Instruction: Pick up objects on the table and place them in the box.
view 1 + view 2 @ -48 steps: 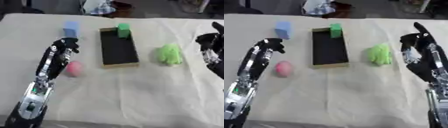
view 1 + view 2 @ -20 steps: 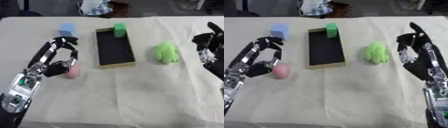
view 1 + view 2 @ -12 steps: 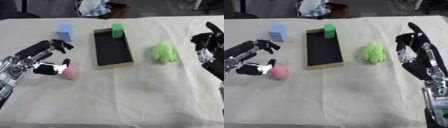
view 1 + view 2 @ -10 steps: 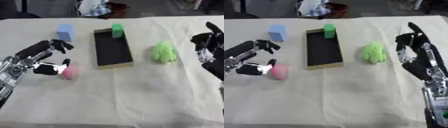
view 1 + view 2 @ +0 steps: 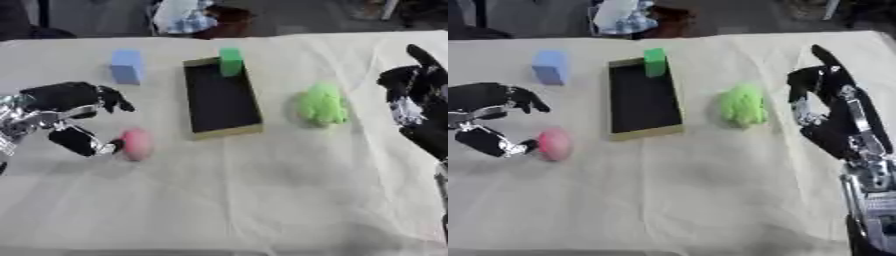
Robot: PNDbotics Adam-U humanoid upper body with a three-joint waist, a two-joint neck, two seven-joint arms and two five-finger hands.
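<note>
— How is the left hand (image 5: 66, 112) set?

— It comes in low from the left edge, lying sideways over the cloth-covered surface (image 5: 262, 200), palm turned toward the pink ball (image 5: 136, 144). The fingers (image 5: 109, 97) arch above and to the left of the ball, and the thumb (image 5: 83, 142) reaches along underneath, its tip at the ball's left side. The hand is spread wide like a bracket around the ball's left half; nothing is clasped. Whether the thumb tip actually touches the ball, I cannot tell.

— And the right hand (image 5: 833, 112)?

— Raised at the right side, forearm rising from the lower right corner, fingers bent and curling left toward the thumb, one sticking up. It holds nothing and stands apart from the green crumpled object (image 5: 741, 105), which lies just to its left on the surface.

— Where's the box (image 5: 220, 97)?

— In the middle of the far half, a long shallow tray with a black inside and tan rim, running away from the robot. A green block (image 5: 230, 61) stands upright at its far end; I cannot say whether it is inside the rim or resting on the edge.

— Anything else lying about?

— A light blue block (image 5: 127, 66) stands left of the box, near its far end, well clear of the left hand. The pink ball sits left of the box's near corner, apart from it
</note>
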